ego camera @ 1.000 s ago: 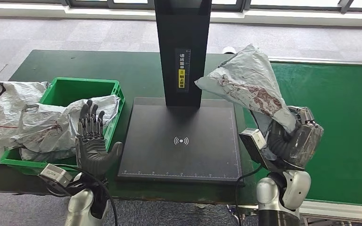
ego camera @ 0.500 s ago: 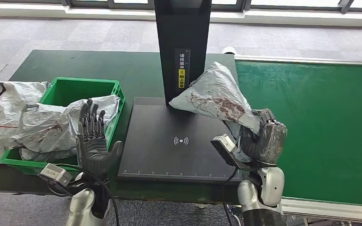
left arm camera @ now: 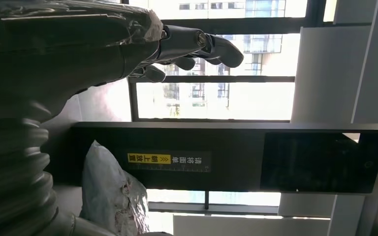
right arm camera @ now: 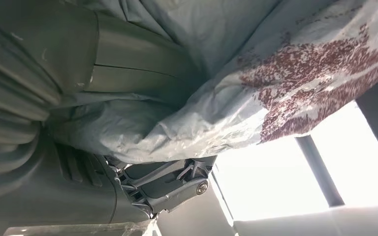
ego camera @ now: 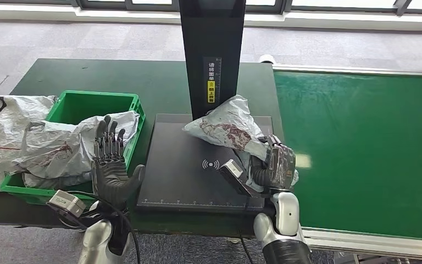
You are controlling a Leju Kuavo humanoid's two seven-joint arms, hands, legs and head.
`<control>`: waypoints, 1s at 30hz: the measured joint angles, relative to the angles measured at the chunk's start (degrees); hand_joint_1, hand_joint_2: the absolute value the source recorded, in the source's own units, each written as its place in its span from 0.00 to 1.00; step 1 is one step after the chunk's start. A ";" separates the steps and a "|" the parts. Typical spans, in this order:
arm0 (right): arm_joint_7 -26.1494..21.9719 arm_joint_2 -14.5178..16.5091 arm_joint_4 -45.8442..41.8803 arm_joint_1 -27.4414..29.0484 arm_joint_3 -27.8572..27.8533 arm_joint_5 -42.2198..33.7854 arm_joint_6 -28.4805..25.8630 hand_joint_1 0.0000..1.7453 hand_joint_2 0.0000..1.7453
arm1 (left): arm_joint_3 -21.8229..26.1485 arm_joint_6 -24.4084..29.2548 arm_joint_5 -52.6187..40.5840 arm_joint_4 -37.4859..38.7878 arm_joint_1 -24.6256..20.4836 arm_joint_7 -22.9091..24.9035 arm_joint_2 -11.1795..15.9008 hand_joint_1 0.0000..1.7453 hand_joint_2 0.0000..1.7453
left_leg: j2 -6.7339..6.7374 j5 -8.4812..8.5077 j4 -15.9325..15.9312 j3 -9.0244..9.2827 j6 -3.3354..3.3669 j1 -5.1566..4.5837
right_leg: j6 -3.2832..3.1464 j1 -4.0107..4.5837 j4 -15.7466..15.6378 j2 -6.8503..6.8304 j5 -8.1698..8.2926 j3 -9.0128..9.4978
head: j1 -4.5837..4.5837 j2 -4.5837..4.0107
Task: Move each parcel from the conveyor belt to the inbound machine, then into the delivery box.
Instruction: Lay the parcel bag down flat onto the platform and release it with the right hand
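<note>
A grey plastic parcel (ego camera: 225,125) with dark red print is gripped by my right hand (ego camera: 273,165) over the right side of the inbound machine's black plate (ego camera: 181,170), close to its black post (ego camera: 213,55). The right wrist view has the same parcel (right arm camera: 256,73) pressed against the thumb. My left hand (ego camera: 109,165) is raised at the plate's left edge, fingers straight and apart, holding nothing. From the left wrist view I see its fingers (left arm camera: 197,42), the parcel (left arm camera: 110,196) and the post (left arm camera: 226,157). The green delivery box (ego camera: 88,107) holds several parcels (ego camera: 60,148).
The green conveyor belt (ego camera: 362,148) runs along the right and carries no parcel. More grey parcels (ego camera: 0,126) spill over the box's left side. The dark green table (ego camera: 115,74) reaches back behind the box and the machine.
My right hand has carried the parcel leftward and down, from over the conveyor's edge to just above the machine's plate. The left hand has stayed in place.
</note>
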 joint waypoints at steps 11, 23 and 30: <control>-0.31 0.36 11.43 -2.46 0.35 0.61 -0.08 1.00 1.00 | 0.00 -0.74 -0.05 0.32 -0.04 0.00 0.00 0.00 1.00 | -0.01 0.00 0.00 -0.01 0.00 0.00 | 0.00 0.00 0.00 -0.02 0.00 0.01 | 0.00 0.00; -3.33 0.48 20.26 -5.71 0.04 -2.55 -0.20 0.46 1.00 | -0.01 -1.32 -0.33 1.26 -0.23 0.00 0.00 0.00 1.00 | 0.01 0.01 0.01 0.05 0.00 0.00 | -0.01 0.00 0.00 0.00 0.01 0.03 | 0.00 0.00; -3.67 0.48 22.46 -6.76 -0.09 -2.78 -0.30 0.00 1.00 | -0.07 -1.40 -0.37 1.71 -0.30 0.00 0.00 0.00 1.00 | 0.04 0.01 0.01 0.06 0.00 0.00 | -0.01 0.00 0.00 0.01 0.01 0.04 | 0.00 0.00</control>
